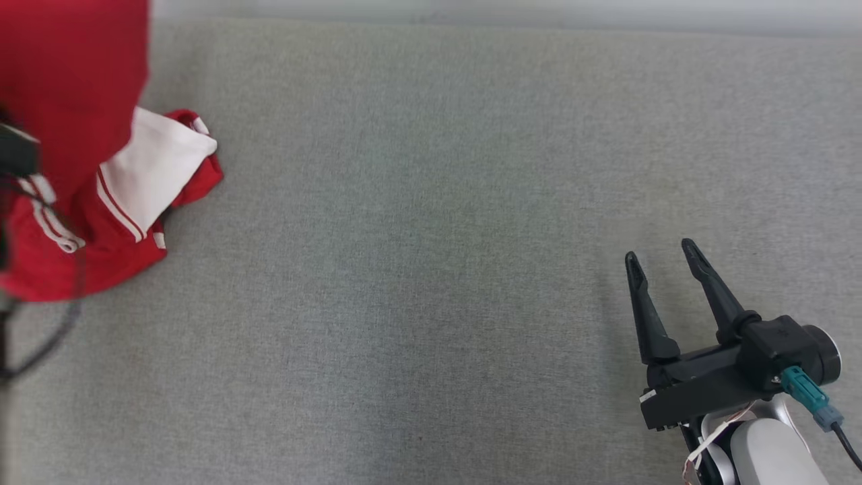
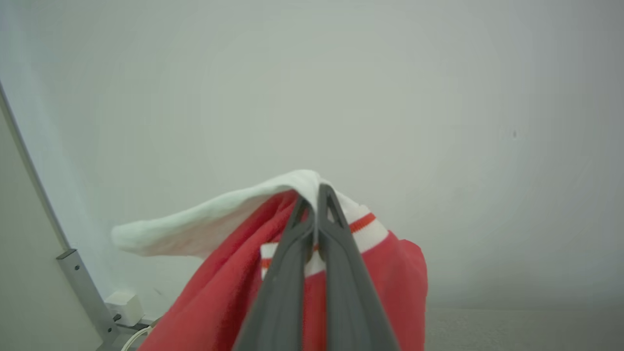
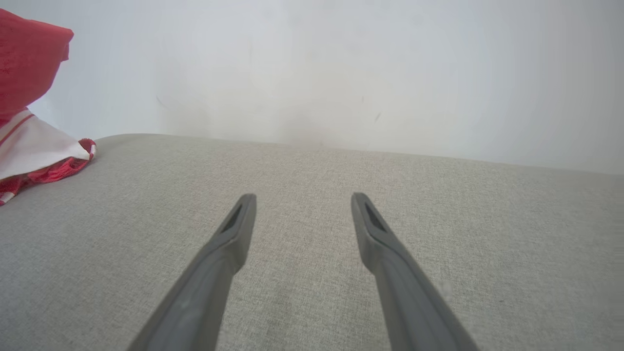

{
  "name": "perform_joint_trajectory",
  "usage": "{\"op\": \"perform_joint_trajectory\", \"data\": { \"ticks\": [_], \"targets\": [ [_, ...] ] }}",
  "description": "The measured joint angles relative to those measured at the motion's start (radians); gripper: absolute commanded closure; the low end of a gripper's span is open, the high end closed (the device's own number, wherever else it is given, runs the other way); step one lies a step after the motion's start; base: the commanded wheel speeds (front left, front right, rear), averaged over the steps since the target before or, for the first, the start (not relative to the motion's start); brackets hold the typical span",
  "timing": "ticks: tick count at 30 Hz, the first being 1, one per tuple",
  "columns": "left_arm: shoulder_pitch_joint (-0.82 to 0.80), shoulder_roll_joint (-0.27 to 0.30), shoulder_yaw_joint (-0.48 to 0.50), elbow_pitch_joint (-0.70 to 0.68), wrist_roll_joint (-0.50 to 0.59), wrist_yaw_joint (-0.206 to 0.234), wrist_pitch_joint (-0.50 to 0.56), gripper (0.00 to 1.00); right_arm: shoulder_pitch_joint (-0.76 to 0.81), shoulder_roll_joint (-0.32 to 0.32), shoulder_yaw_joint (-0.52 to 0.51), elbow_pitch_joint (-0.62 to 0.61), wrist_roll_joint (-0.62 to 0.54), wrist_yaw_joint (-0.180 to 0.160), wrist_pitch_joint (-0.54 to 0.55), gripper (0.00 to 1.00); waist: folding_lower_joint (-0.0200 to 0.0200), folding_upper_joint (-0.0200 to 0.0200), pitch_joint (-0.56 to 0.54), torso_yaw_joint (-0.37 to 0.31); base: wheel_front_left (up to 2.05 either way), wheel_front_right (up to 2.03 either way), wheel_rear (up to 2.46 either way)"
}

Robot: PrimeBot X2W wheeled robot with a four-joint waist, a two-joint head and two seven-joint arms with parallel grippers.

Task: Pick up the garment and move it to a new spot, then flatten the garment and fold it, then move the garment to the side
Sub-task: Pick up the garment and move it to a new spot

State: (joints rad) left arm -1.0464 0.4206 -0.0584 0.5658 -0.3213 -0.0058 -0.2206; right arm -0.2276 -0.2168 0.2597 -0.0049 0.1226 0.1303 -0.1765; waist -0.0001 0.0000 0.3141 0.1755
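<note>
The garment is red with white panels and red-and-white striped trim. It hangs bunched at the far left of the head view, its lower part trailing on the grey cloth surface. In the left wrist view my left gripper is shut on a fold of the garment at its white edge, lifted against the pale wall. My right gripper stands open at the lower right, above the surface with nothing between its fingers. From the right wrist view the garment shows far off to the left of my right gripper.
A pale wall runs along the far edge of the grey surface. A metal post and a white box with a cable sit at the lower left of the left wrist view.
</note>
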Motion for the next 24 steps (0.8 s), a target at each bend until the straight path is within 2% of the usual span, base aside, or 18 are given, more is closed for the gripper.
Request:
{"op": "perform_joint_trajectory", "data": {
  "ticks": [9, 13, 17, 24],
  "targets": [
    [0.244, -0.130, -0.098, -0.369, 0.014, 0.073, 0.063, 1.00, 0.008, 0.034, -0.036, 0.014, -0.002, 0.000, -0.021, 0.00, 0.0000, 0.0000, -0.042, -0.053, 0.00, 0.00, 0.00],
    [0.339, -0.184, -0.179, -0.462, 0.042, 0.101, 0.099, 1.00, 0.001, 0.054, -0.044, 0.026, -0.007, 0.000, -0.038, 0.00, 0.0000, 0.0000, -0.044, -0.105, 0.00, 0.00, 0.00],
    [0.380, -0.235, -0.253, -0.467, 0.068, 0.110, 0.113, 1.00, -0.007, 0.071, -0.051, 0.039, -0.007, 0.000, -0.053, 0.00, 0.0000, 0.0000, -0.041, -0.158, 0.00, 0.00, 0.00],
    [0.377, -0.317, -0.362, -0.391, 0.083, 0.094, 0.104, 1.00, -0.013, 0.099, -0.061, 0.065, 0.000, 0.000, -0.072, 0.00, 0.0001, 0.0000, -0.024, -0.271, 0.00, 0.00, 0.00]
  ]
}}
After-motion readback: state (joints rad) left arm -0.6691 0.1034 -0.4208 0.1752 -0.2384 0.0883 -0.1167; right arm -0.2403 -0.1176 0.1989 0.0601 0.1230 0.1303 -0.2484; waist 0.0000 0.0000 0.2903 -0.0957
